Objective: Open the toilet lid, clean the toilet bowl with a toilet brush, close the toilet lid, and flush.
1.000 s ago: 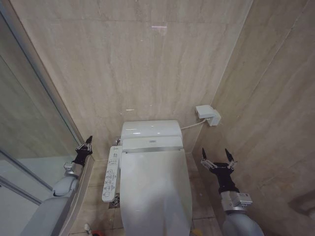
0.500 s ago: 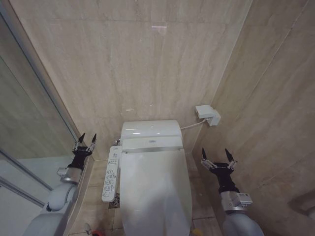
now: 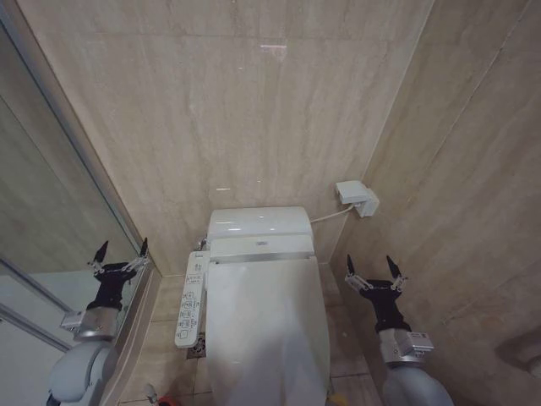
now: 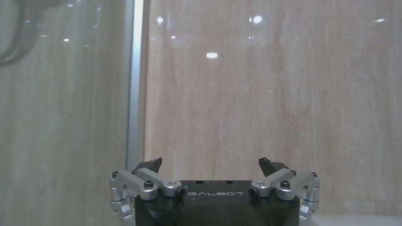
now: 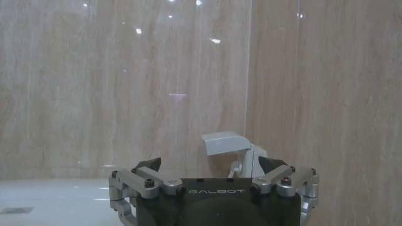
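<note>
- Two end effectors flank the toilet, both with fingers spread wide and nothing held between them.
- The left end effector (image 3: 118,254) is raised at the robot's left, beside the glass shower partition (image 3: 51,194) and well apart from the toilet; in the left wrist view its end effector (image 4: 212,165) faces the beige wall tiles (image 4: 270,94) and the metal frame strip (image 4: 133,80) of the partition.
- The right end effector (image 3: 374,269) stands upright at the robot's right, near the side wall, with the toilet just beside it toward the middle; in the right wrist view its end effector (image 5: 210,165) points at the room corner, where a white wall box (image 5: 226,143) sits ahead of the fingertips.
- The toilet lid (image 3: 266,326) lies shut, flat over the toilet bowl, between the two end effectors and lower than both — neither touches it.
- The white button panel (image 3: 192,298) runs along the lid's edge on the robot's left side, between the lid and the left end effector.
- At the bottom edge of the head view, near the panel's foot, there is a small red shape with a white stub (image 3: 156,395) — possibly the toilet brush in its holder, though too little shows to be sure.
</note>
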Robot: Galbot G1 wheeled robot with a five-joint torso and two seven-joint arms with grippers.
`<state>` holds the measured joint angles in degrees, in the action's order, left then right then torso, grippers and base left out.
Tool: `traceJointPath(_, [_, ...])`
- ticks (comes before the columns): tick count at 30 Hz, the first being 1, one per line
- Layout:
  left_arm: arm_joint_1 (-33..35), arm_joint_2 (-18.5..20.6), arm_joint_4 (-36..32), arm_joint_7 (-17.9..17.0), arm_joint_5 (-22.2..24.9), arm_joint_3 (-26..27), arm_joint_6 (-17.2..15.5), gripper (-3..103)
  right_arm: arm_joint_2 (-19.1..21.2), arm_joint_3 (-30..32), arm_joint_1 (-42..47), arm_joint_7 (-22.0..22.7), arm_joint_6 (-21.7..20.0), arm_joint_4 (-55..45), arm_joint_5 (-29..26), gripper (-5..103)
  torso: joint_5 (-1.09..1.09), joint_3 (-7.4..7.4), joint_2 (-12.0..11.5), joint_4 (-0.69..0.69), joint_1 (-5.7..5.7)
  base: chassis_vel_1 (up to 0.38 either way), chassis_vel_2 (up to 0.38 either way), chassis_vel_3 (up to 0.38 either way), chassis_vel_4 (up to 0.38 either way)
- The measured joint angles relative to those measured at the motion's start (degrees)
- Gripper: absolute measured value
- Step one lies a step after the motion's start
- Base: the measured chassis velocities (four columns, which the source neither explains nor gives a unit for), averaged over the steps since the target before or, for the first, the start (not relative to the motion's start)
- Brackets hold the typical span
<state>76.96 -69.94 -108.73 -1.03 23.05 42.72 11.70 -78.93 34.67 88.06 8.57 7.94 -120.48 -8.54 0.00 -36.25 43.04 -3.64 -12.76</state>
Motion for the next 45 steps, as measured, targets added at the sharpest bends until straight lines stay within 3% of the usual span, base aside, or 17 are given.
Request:
traceJointPath(21, [11.1, -4.1, -10.5, -2.5, 0.3, -0.2, -0.6, 100, 0.0, 0.0, 0.0, 0.0, 0.0, 0.0, 0.0, 100, 0.00, 0.00, 0.0, -0.01, 0.00, 0.000, 0.000, 0.000, 0.000])
traceJointPath(36, [13.5, -4.1, -12.6, -2.1, 2.3, 0.9, -0.3, 100, 0.0, 0.0, 0.0, 0.0, 0.0, 0.0, 0.0, 100, 0.00, 0.00, 0.0, 0.00, 0.00, 0.000, 0.000, 0.000, 0.000])
traceJointPath(45, [15.1, -4.5, -14.1, -2.7, 0.0, 0.0, -2.1, 100, 0.0, 0.0, 0.0, 0.0, 0.0, 0.0, 0.0, 100, 0.00, 0.00, 0.0, 0.00, 0.00, 0.000, 0.000, 0.000, 0.000])
